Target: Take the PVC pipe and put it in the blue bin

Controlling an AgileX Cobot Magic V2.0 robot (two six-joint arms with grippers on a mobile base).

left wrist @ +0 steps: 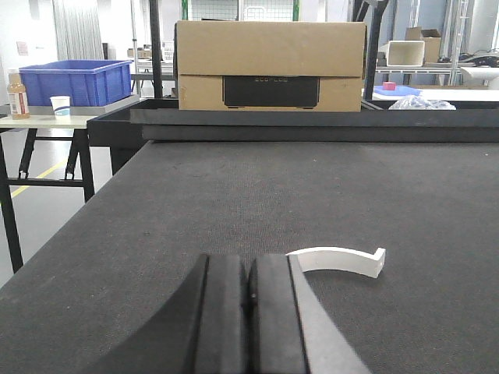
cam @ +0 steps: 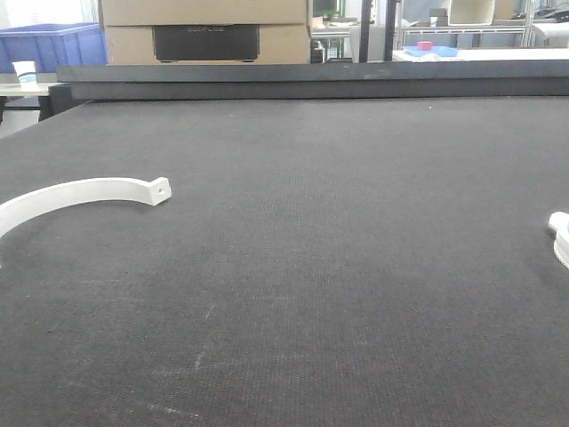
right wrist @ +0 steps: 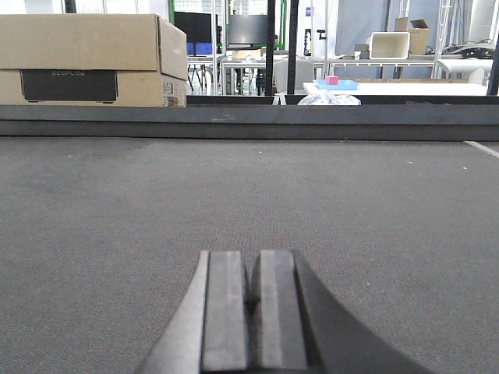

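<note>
PVC piece point(left wrist: 337, 260), white, curved, just ahead-right of closed left claw point(left wrist: 249, 279)

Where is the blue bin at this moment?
In the front view the blue bin sits at the far upper left, off the black table, on a side table behind a white paper cup and left of the cardboard box.

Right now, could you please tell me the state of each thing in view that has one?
Left gripper: shut, holding nothing.
Right gripper: shut, holding nothing.
Curved white piece: lying flat on the mat, not gripped.
Blue bin: upright on the side table, contents hidden.
Cardboard box: upright beyond the mat.
Paper cup: upright beside the bin.
</note>
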